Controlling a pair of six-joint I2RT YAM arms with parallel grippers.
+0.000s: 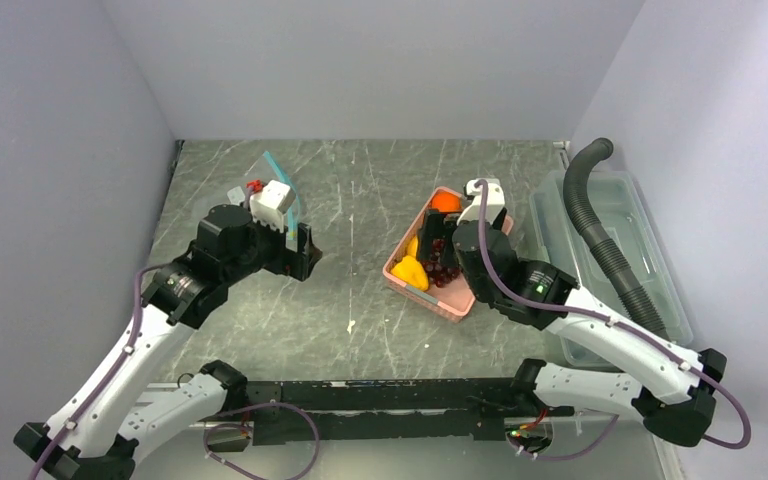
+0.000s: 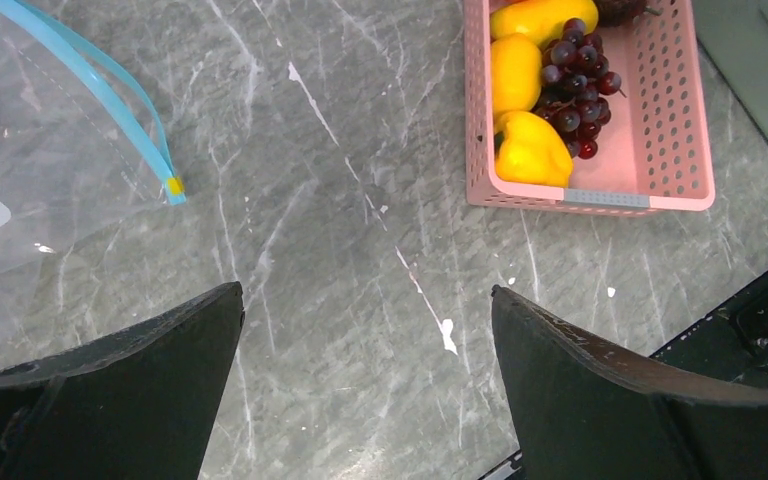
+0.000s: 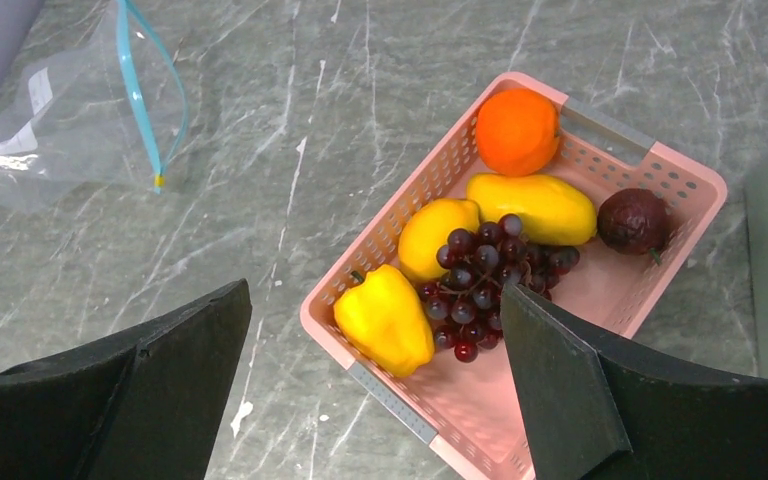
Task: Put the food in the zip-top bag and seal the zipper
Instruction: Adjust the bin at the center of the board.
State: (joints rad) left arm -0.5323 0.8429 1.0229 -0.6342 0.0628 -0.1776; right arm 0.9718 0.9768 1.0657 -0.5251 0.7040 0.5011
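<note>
The food lies in a pink basket (image 3: 600,135): a yellow pepper (image 3: 385,318), a lemon (image 3: 438,235), a long yellow fruit (image 3: 532,207), an orange (image 3: 517,131), dark grapes (image 3: 485,285) and a dark round fruit (image 3: 633,220). My right gripper (image 3: 375,290) hovers open above the basket, holding nothing. The zip-top bag (image 2: 30,170) lies flat on the table at the far left, its teal zipper (image 2: 110,100) parted in a loop. Open and empty, my left gripper (image 2: 365,295) hangs over bare table to the right of the bag. From above, the left arm hides most of the bag (image 1: 278,170).
A rigid clear bin (image 1: 650,290) stands along the right wall, with a black ribbed hose (image 1: 600,230) draped over it. A black rail (image 1: 390,395) runs along the near edge. Grey walls close in the left, back and right.
</note>
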